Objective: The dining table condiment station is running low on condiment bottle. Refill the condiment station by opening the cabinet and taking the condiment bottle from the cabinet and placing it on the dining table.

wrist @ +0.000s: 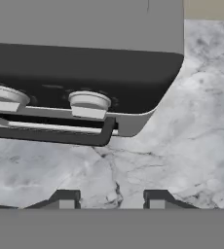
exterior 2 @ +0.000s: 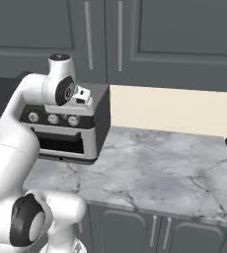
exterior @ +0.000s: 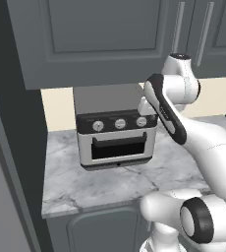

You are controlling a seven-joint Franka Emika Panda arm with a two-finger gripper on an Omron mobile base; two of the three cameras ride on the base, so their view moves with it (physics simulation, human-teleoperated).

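While the white arm point(exterior: 203, 142) rises from the base and folds its forearm back toward the wall, the gripper point(wrist: 113, 198) hangs over the front right corner of the toaster oven point(exterior: 117, 130), pointing down at the marble worktop point(exterior 2: 160, 168). In the hand view its two dark fingertips point(wrist: 65, 198) stand apart with bare veined marble showing in the gap, so the jaws are partly open and hold nothing.

Just beyond the fingertips in that view lies the worktop. Past it comes the oven's dark door handle point(wrist: 55, 136), then the rightmost of its pale control knobs point(wrist: 88, 103), then the dark front panel and the flat grey top of the oven.

From the base views, the hand sits just above and in front of the oven's right-hand knob, close to the oven but not clearly touching it. The worktop spreads out to the gripper's right, and dark grey base cabinets point(exterior 2: 150, 230) run under it.

Behind the oven is a cream backsplash point(exterior 2: 170, 111). Above the gripper hangs the cabinet point(exterior: 95, 39), a dark grey wall unit with recessed-panel doors, all shut, and long vertical grey bar handles point(exterior: 178, 27) up and slightly behind the hand.
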